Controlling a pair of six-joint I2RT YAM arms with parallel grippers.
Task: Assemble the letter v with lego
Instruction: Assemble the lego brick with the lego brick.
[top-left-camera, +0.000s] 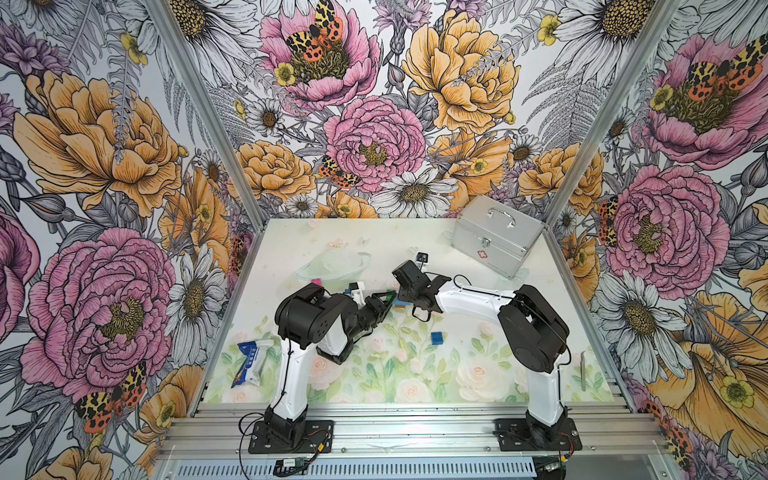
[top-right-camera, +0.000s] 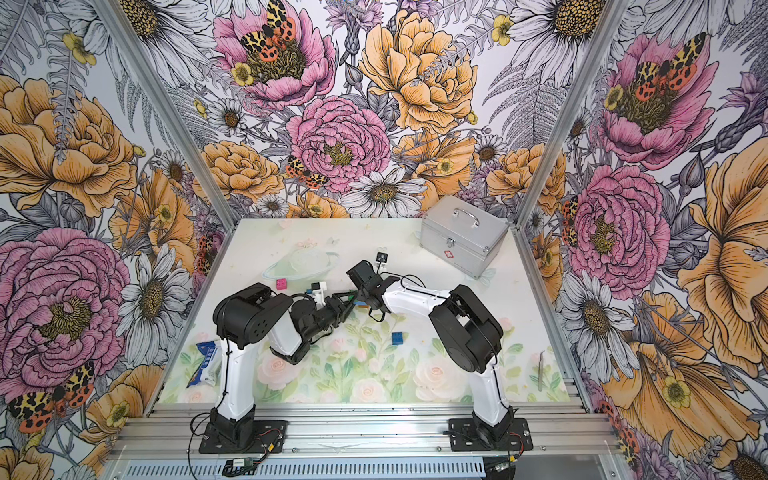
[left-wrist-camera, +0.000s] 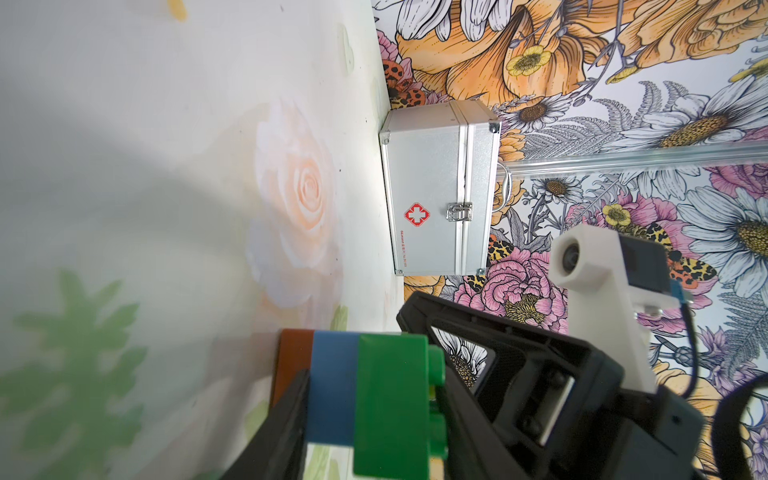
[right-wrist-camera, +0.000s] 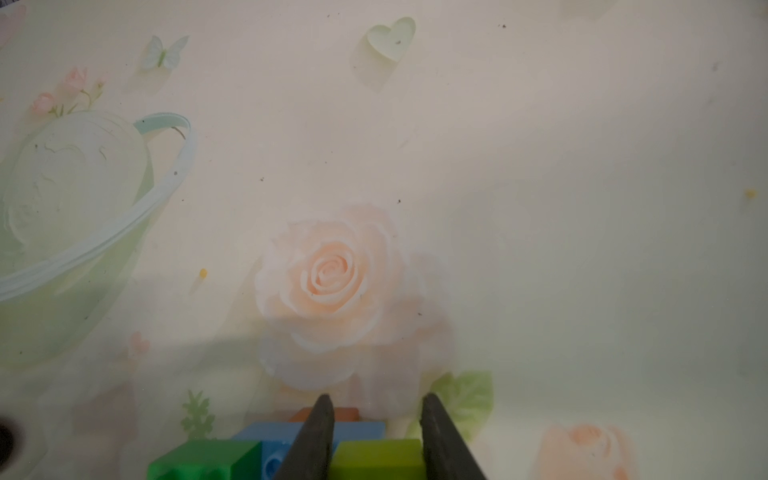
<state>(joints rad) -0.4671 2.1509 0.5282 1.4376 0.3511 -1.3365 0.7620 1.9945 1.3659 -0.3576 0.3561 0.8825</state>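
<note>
Black plastic fingers are seen on both pincers. The right pincer (right-wrist-camera: 376, 403) is closed to a narrow gap, and the lime brick (right-wrist-camera: 376, 457) is squeezed between its two fingers. The lime brick is held just beside the dark green brick (right-wrist-camera: 203, 461), right by the light blue bar (right-wrist-camera: 270, 436). The left pincer (top-left-camera: 385, 297) is closed partway on the letter v (left-wrist-camera: 332, 386), which is only part built: an orange brick (left-wrist-camera: 295, 357), the light blue bar and the dark green brick are stuck together. It is held low in the middle of the table (top-left-camera: 457, 374), where the two pincers meet. Whether it touches the table cannot be told.

The dark blue brick (top-left-camera: 436, 337) is seen lying alone on the table, and the pink brick (top-right-camera: 281, 284) is seen behind the left arm.

Pale roses and green leaves are printed on the flat table. The walls are covered with big drawn flowers in pink, orange and white. A boxy silver metal case (top-left-camera: 494, 237) with a red cross and a handle is set in the far right corner. A crinkly blue and white packet (top-left-camera: 251, 361) is seen by the left arm. The bricks are smooth, with round bumps.
</note>
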